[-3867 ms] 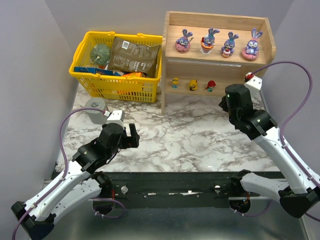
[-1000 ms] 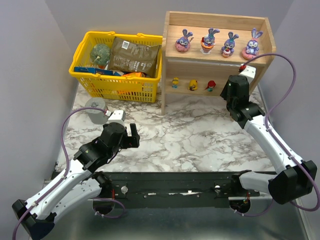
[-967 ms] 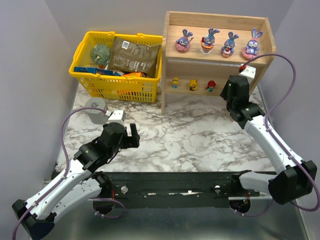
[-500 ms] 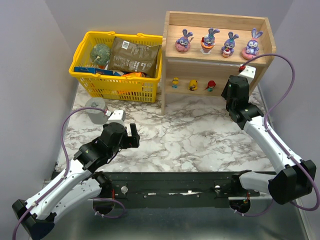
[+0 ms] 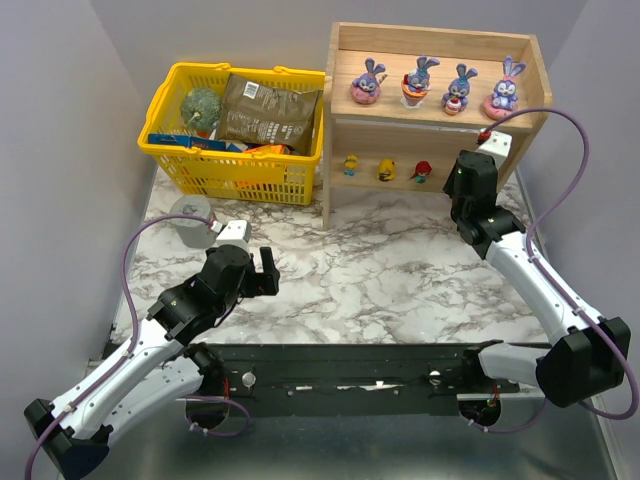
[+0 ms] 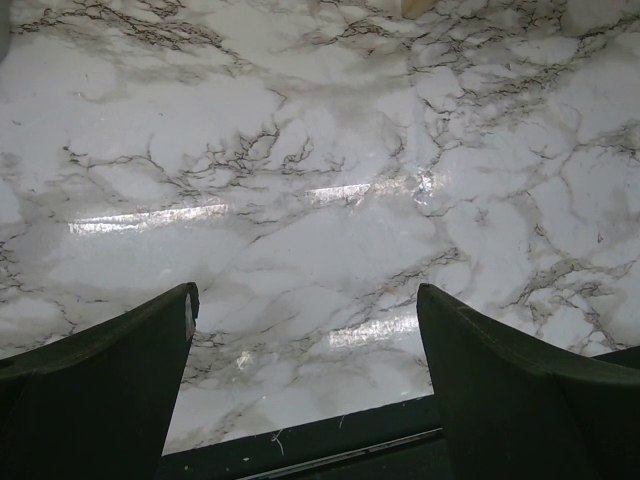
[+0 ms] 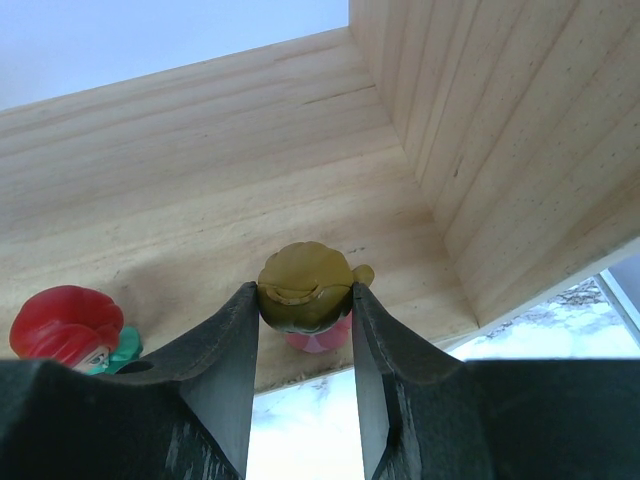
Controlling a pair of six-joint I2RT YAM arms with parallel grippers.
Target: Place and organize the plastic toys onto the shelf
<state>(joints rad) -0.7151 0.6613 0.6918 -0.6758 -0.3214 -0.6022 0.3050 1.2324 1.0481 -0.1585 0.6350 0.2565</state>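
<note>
In the right wrist view my right gripper (image 7: 305, 300) is shut on a tiny plastic toy (image 7: 305, 285) with a yellow head and a pink base. It holds the toy at the front edge of the shelf's lower tier (image 7: 200, 150), near the right wall. A red toy (image 7: 65, 318) stands to its left. From above, four purple-blue bunnies (image 5: 417, 80) line the wooden shelf's (image 5: 537, 75) top tier. Two yellow toys (image 5: 386, 170) and the red one (image 5: 421, 171) stand below. The right gripper (image 5: 462, 178) hides the held toy there. My left gripper (image 6: 305, 295) is open over bare marble.
A yellow basket (image 5: 170, 150) with packets and a green ball stands left of the shelf. A small grey cup (image 5: 190, 222) sits on the marble table (image 5: 400, 270) near the left arm. The right arm's purple cable (image 5: 575, 130) loops beside the shelf's right wall.
Since the oldest frame the right arm has reached forward to the shelf's lower tier. Over the last second it has barely shifted. The left arm has stayed still.
</note>
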